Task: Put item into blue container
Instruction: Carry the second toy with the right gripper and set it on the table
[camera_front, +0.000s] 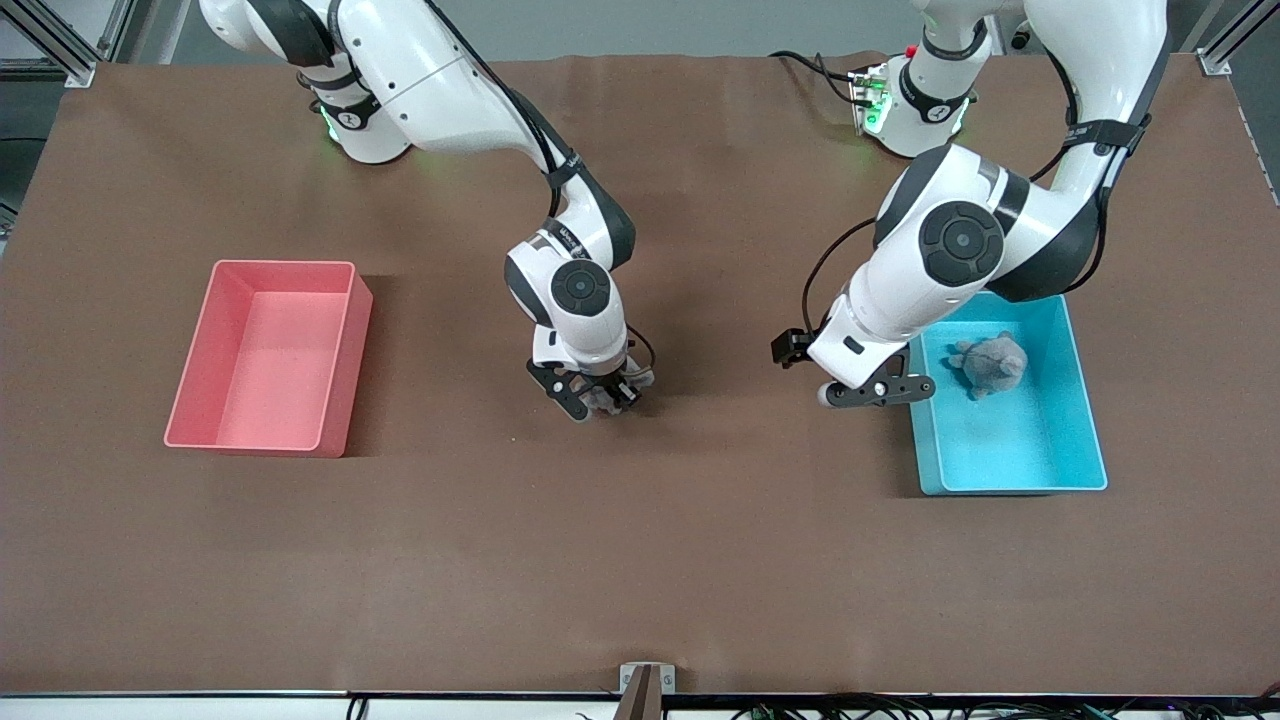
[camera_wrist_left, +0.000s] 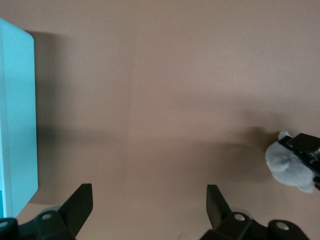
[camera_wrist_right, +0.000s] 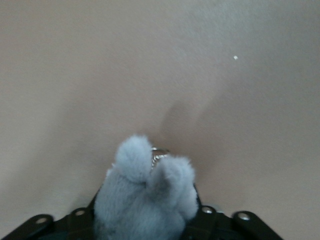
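Note:
A small grey plush item (camera_front: 606, 399) lies low at the middle of the table, between the spread jaws of my right gripper (camera_front: 600, 398). In the right wrist view the plush (camera_wrist_right: 145, 200) bulges full and unsqueezed between the black jaws of that gripper (camera_wrist_right: 145, 222), which is open. The blue container (camera_front: 1085, 420) stands toward the left arm's end of the table. My left gripper (camera_front: 880, 392) hangs open and empty just beside the container's wall (camera_wrist_left: 17, 115). In the left wrist view my own gripper (camera_wrist_left: 150, 200) has only bare table between its fingers, and the plush (camera_wrist_left: 290, 167) shows farther off.
A grey plush toy (camera_front: 990, 365) lies inside the blue container. A pink bin (camera_front: 345, 370) stands toward the right arm's end of the table. Brown table cover lies between the two grippers.

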